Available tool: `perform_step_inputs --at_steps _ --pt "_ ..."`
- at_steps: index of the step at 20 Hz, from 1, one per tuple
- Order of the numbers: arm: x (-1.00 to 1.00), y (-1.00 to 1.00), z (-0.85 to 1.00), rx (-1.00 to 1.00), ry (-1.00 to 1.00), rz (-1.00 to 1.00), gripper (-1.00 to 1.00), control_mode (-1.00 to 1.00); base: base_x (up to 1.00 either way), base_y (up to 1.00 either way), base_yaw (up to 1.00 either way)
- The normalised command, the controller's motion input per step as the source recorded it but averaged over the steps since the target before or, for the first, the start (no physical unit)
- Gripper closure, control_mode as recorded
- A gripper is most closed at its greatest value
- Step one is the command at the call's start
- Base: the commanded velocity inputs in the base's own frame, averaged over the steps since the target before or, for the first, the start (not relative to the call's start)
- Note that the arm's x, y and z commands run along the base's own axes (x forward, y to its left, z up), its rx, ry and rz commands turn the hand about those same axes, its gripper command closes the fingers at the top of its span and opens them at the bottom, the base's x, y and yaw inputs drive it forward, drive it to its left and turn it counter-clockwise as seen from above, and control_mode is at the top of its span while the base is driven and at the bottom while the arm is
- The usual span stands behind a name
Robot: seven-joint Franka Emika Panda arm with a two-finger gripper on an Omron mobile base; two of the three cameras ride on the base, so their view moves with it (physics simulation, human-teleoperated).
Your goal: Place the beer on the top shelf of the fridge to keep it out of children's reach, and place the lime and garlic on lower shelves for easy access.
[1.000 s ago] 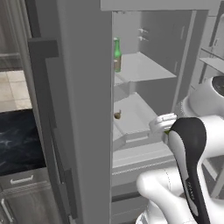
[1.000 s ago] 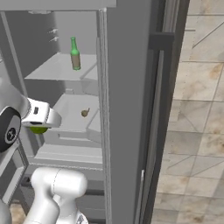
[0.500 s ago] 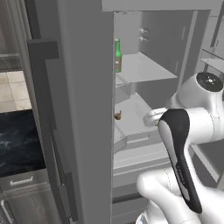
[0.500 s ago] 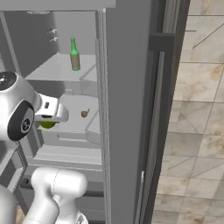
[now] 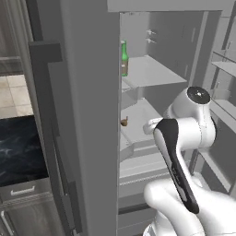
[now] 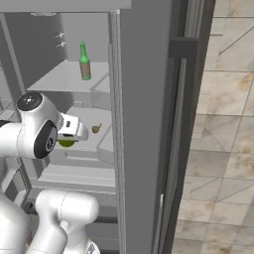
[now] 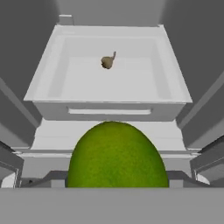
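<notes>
The fridge [image 5: 87, 115] stands open. On its top shelf [image 5: 152, 71] the green beer [image 5: 123, 57] stands upright near the door side; the right base view shows the beer [image 6: 85, 61] too. The garlic [image 7: 107, 62] lies in a pale bin [image 7: 48, 78] on a lower shelf, also seen as a small tan bulb, the garlic [image 6: 95, 129]. My gripper [image 6: 67, 140] is shut on the lime [image 6: 66, 144], holding it just in front of that bin. The lime [image 7: 116, 155] bulges large at the bottom of the hand view, with the fingers showing on either side.
The grey fridge door [image 6: 144, 124] stands open close beside the arm. A flat shelf ledge [image 7: 105, 131] runs below the bin's front wall. Door racks [image 5: 223, 69] line the far side. A dark countertop [image 5: 20, 147] lies left of the fridge.
The arm has edged a little further in, carrying the lime toward the lower bin. The beer and the garlic have stayed where they were.
</notes>
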Motion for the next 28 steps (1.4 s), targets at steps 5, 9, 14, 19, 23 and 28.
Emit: perform_step_inputs --at_steps 5,9,14,19,23,28 --pt "0.63 -0.02 -0.41 0.00 0.02 0.00 1.00 -1.00 0.00 0.00 0.00" --pt "0.59 0.00 -0.26 0.00 0.06 0.00 1.00 -1.00 0.00 0.00 0.00" --pt "0.55 0.00 -0.22 0.00 0.06 0.00 1.00 -1.00 0.00 0.00 0.00" --pt "0.55 0.00 -0.20 0.00 0.05 0.00 1.00 -1.00 0.00 0.00 0.00" --pt "0.54 -0.01 -0.21 0.00 0.05 0.00 1.00 -1.00 0.00 0.00 0.00" --pt "0.53 -0.02 -0.26 0.00 0.03 0.00 1.00 -1.00 0.00 0.00 0.00"
